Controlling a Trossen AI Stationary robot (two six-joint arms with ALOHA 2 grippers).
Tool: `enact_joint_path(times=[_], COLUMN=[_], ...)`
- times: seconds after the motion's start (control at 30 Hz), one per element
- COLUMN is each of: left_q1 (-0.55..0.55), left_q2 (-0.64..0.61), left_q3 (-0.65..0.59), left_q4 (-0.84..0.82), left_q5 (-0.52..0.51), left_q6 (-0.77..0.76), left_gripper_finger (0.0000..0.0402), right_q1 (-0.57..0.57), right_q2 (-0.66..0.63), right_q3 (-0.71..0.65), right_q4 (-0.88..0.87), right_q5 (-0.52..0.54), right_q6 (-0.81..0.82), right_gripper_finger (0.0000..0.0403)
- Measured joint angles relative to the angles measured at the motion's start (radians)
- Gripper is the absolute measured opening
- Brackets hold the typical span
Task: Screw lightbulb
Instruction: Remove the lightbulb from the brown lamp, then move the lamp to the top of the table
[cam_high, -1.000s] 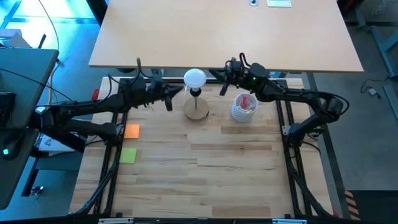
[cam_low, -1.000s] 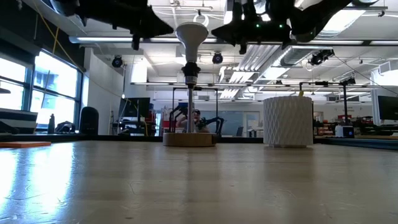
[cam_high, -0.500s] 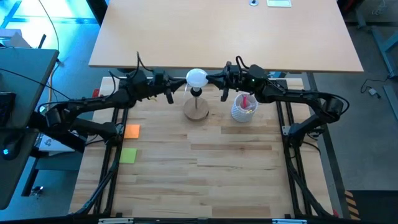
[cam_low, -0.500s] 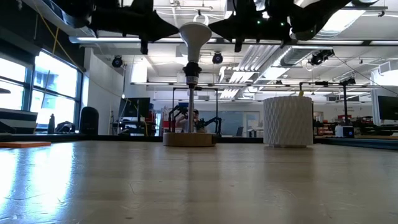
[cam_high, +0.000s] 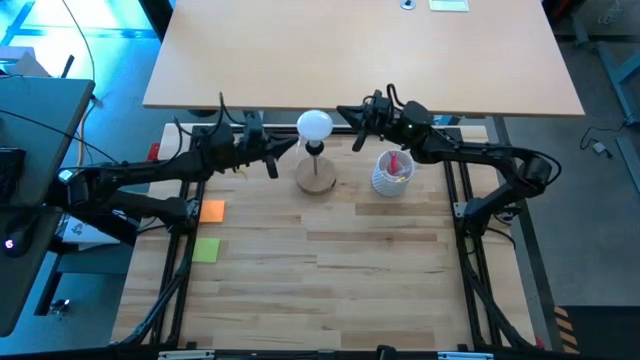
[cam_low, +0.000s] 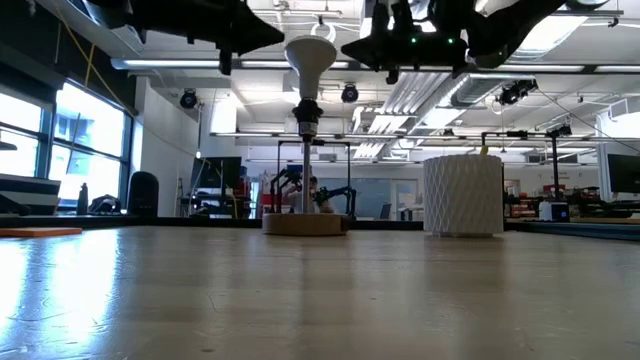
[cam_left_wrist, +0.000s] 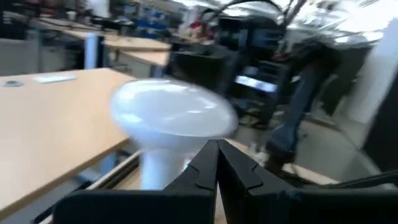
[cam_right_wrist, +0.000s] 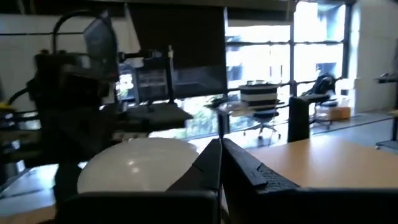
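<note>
Lightbulb (cam_high: 314, 124) upright on its wooden stand (cam_high: 316, 180)
Left pincer (cam_high: 291, 143) and right pincer (cam_high: 343, 112) flank it, both closed together, neither touching.

Past the wooden surface (cam_low: 320, 300) is a big room with tall bright windows (cam_low: 60, 140) on the left, long lights and pipes on the ceiling (cam_low: 420, 95), and desks and machines (cam_low: 560, 205) far away at the back.

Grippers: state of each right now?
Left gripper: closed, empty, just left of the lightbulb.
Right gripper: closed, empty, just right of the lightbulb.
</note>
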Motion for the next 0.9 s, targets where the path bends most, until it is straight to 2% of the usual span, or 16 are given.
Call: enact_joint_path(times=[0.13, 0.23, 0.4, 0.5, 0.6, 0.7, 0.9], left_q1=[0.014, 0.019, 0.012, 0.001, -0.011, -0.023, -0.047], left_q2=[-0.002, -0.002, -0.017, -0.051, -0.088, -0.122, -0.158], left_q3=[0.000, 0.000, 0.000, 0.000, 0.000, 0.000, 0.000], left_q4=[-0.034, -0.041, -0.096, -0.147, -0.185, -0.229, -0.276], left_q5=[-0.012, -0.011, -0.008, -0.014, -0.045, -0.067, -0.106], left_q6=[0.007, 0.008, -0.001, -0.001, -0.001, 0.002, 0.015], left_gripper_finger=[0.0000, 0.0000, 0.0000, 0.0000, 0.0000, 0.0000, 0.0000], right_q1=[-0.001, -0.003, 0.002, 0.024, 0.044, 0.058, 0.060], right_q2=[-0.012, -0.013, 0.018, 0.067, 0.119, 0.156, 0.228], right_q3=[0.000, 0.000, 0.000, -0.001, -0.001, 0.001, 0.101], right_q4=[-0.085, -0.207, -0.324, -0.287, -0.159, -0.070, -0.086], right_q5=[-0.072, -0.079, -0.153, -0.183, -0.184, -0.174, -0.175], right_q6=[0.005, -0.027, -0.077, -0.100, -0.122, -0.128, -0.113], right_gripper_finger=[0.0000, 0.0007, 0.0067, 0.0125, 0.0186, 0.0230, 0.0247])
